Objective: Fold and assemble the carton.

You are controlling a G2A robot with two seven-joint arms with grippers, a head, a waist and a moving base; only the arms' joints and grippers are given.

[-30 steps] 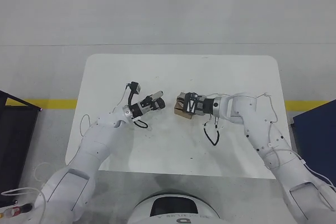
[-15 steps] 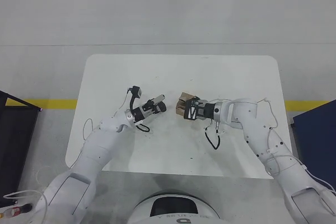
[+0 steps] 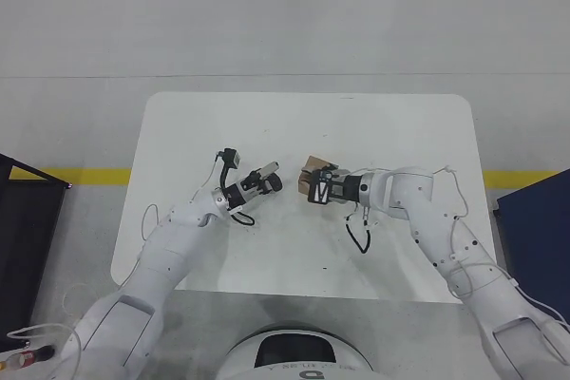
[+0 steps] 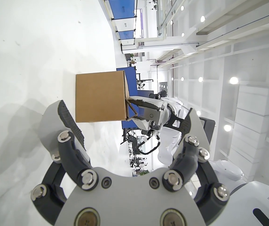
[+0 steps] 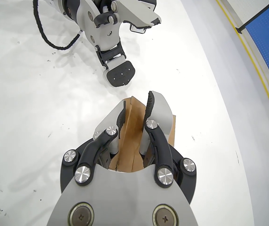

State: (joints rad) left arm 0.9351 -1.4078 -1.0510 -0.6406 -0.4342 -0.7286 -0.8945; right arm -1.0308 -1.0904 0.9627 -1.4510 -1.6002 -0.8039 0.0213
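Starting with the top view, the brown carton [image 3: 312, 169] is seen near the middle of the white table [image 3: 408, 123], between the two arms. The right gripper [image 3: 317, 188] is partly open at the side of the carton that faces its arm. The left gripper [image 3: 272, 176] is pointed at the carton from the other side, just beside it but apart from it, with a strip of bare table between them. A black cable [image 3: 361, 233] is looped below the right wrist.

From the left wrist view, the left gripper [image 4: 126, 111] is shown with its fingers [image 4: 66, 118] spread wide and nothing between them. The carton [image 4: 100, 97] is seen ahead of it, one plain brown face turned to the camera and one edge against the table [image 4: 19, 48]. At the far edge of the carton, a folded cardboard flap is seen by the right gripper's parted fingers.

From the right wrist view, the right gripper [image 5: 136, 99] is seen with both padded fingers [image 5: 149, 104] apart over the carton [image 5: 131, 128], whose cardboard shows in the gap between them. Beyond the carton, the left gripper [image 5: 139, 48] is held open, its lower finger close to the carton's far edge without touching it.
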